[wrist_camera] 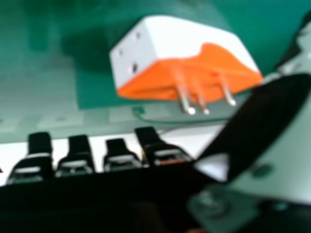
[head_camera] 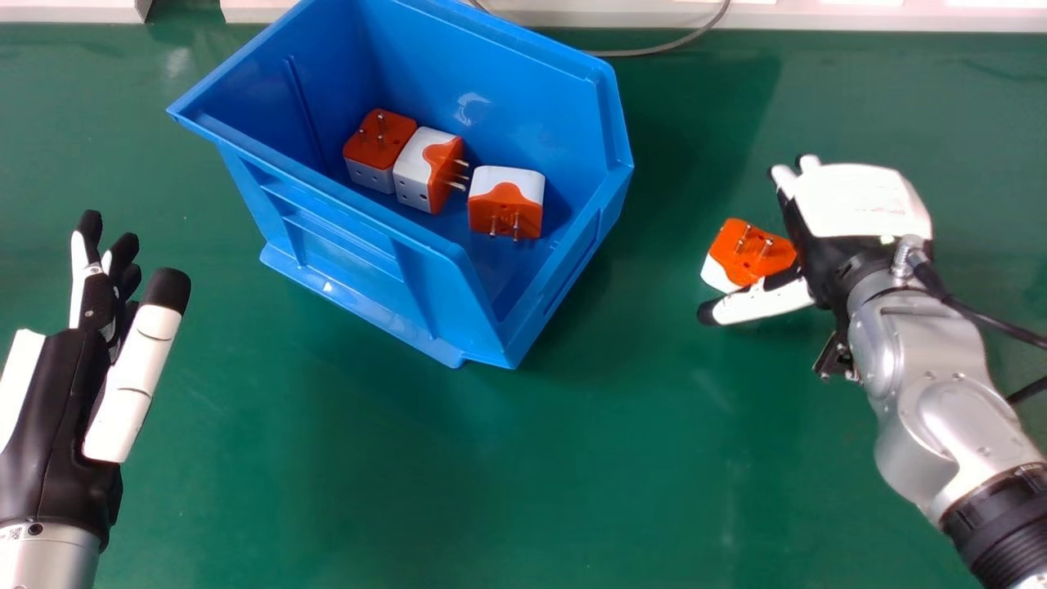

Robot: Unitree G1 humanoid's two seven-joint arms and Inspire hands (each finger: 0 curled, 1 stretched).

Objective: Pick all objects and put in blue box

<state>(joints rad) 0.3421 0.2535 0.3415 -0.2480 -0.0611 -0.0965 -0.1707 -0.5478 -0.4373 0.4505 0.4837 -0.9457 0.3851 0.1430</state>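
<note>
Now, right hand [head_camera: 867, 200]: at the right of the frame, its fingers and thumb spread apart, not curled round anything.
Loose adapter [head_camera: 746, 263]: lies in the opening between the thumb and the fingers, prongs up, orange face showing above a white side; whether the thumb touches it I cannot tell.
Likely step: closing on this plug, the one piece left outside the box.
Slip risk: if the thumb closes before the fingers get round the block, it could push the adapter away or turn it over.
Prong risk: a pinch landing on the metal pins rather than the flat sides would probably give a crooked, weak hold.
Wall risk: carried too low, the load could knock the near rim and drop outside.
Desk [head_camera: 622, 458]: green, under the plug and the box.
Blue box [head_camera: 368, 270]: upper middle of the frame, set at a slant, open at the top.
Box contents: three adapters; left one [head_camera: 397, 131] prongs up, middle one [head_camera: 415, 164] just beside it with prongs toward the right of the frame, third one [head_camera: 507, 177] a little apart, prongs toward the bottom edge.
Left hand [head_camera: 49, 417]: left edge of the frame, fingers straight, holding nothing.
</note>
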